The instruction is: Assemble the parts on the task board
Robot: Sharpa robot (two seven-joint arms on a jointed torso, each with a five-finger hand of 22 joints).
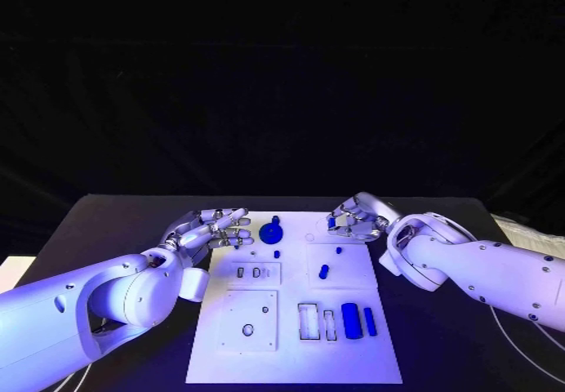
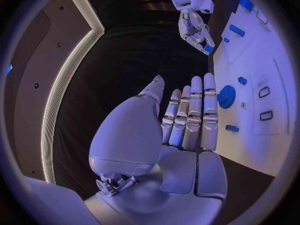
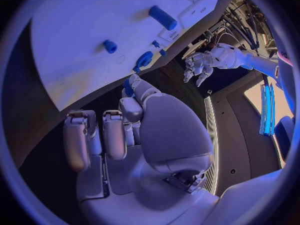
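Note:
The white task board (image 1: pixel 295 359) lies mid-table. A blue gear (image 1: pixel 272 233) stands near its far edge, with small blue pegs (image 1: pixel 322 269) behind the middle. A blue cylinder (image 1: pixel 349 314) and a thin blue bar (image 1: pixel 370 321) lie at the near right beside empty slots. My left hand (image 1: pixel 218 229) hovers at the board's far left corner, fingers straight and apart, holding nothing; the gear (image 2: pixel 226 96) lies just beyond its fingertips. My right hand (image 1: pixel 357 219) is over the far right corner and pinches a small blue part (image 3: pixel 128 87) between thumb and fingers.
Black table (image 1: pixel 117 220) surrounds the board on all sides. Raised white plates with cut-out slots (image 1: pixel 248 320) sit on the board's left half. A pale object (image 1: pixel 530 233) lies at the table's right edge.

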